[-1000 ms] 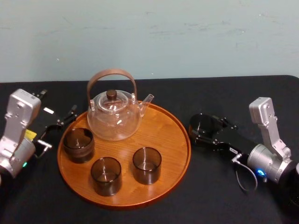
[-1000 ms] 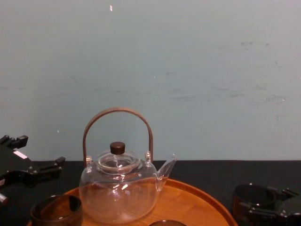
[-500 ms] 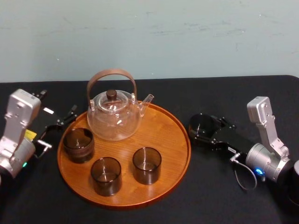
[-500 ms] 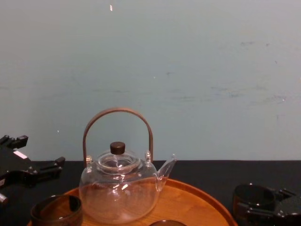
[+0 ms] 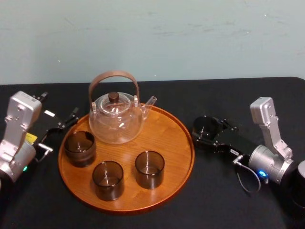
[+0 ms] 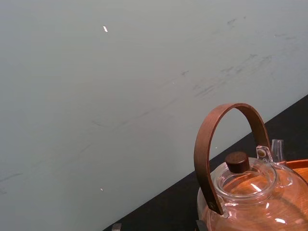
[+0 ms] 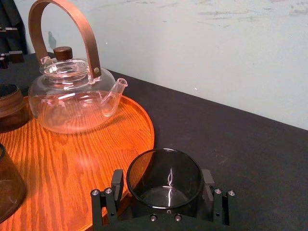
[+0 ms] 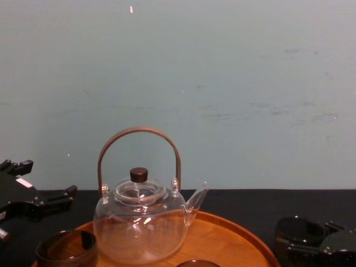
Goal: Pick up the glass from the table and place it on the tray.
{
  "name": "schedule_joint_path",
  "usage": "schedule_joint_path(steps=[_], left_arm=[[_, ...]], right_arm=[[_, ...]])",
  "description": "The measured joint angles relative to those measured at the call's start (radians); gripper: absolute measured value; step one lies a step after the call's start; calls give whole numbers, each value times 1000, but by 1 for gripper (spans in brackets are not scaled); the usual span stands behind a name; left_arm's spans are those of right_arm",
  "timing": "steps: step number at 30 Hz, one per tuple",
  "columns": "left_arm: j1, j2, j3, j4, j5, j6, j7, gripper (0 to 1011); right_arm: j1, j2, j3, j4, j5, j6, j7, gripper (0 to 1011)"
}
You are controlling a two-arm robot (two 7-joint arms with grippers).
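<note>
Closest to me on the tray (image 5: 167, 138) stand the front-left cup (image 5: 108, 180) and the front-right cup (image 5: 150, 169), both dark and upright. The back cup (image 5: 80, 147) sits behind them by the left rim.

From my head I see the right tool (image 5: 208, 131) lying low on the worktop (image 5: 214, 200), just off the tray's right rim, with the glass (image 5: 206, 127) inside it as a dark round shape. My right wrist view gives the fit. The fingers (image 7: 117, 180) stand one on each side of the glass (image 7: 165, 185), spread barely wider than its wall, with a thin gap on one side, so the right tool (image 7: 162, 179) is open around the glass and not clamped on it. The glass is upright and off the tray (image 7: 72, 159), just beside its rim. The tool's bar hides its base.

My left tool (image 5: 58, 106) is held above the worktop by the tray's left rim, its prongs well apart with nothing between them. The chest view shows it side-on (image 8: 44, 179).

Farther back on the tray is the teapot (image 5: 116, 119), clear glass with a brown hoop handle and dark knob. My left wrist view looks past that handle (image 6: 226, 144). The chest view shows the spout (image 8: 194, 200) pointing toward my right. Behind the worktop's far edge stands the pale wall (image 5: 190, 38).
</note>
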Motion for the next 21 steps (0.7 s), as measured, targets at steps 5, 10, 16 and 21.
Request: schedule_joint_path(steps=[5, 10, 16, 21], left_arm=[[0, 0, 0, 0, 0, 0, 0, 1001], [0, 0, 0, 0, 0, 0, 0, 1001], [0, 0, 0, 0, 0, 0, 0, 1001], [0, 0, 0, 0, 0, 0, 0, 1001]], right_arm=[[5, -2, -4, 7, -3, -2, -3, 1002], [5, -2, -4, 6, -3, -2, -2, 1002], [4, -2, -3, 4, -3, -2, -3, 1002], [4, -1, -3, 3, -3, -2, -3, 1002]])
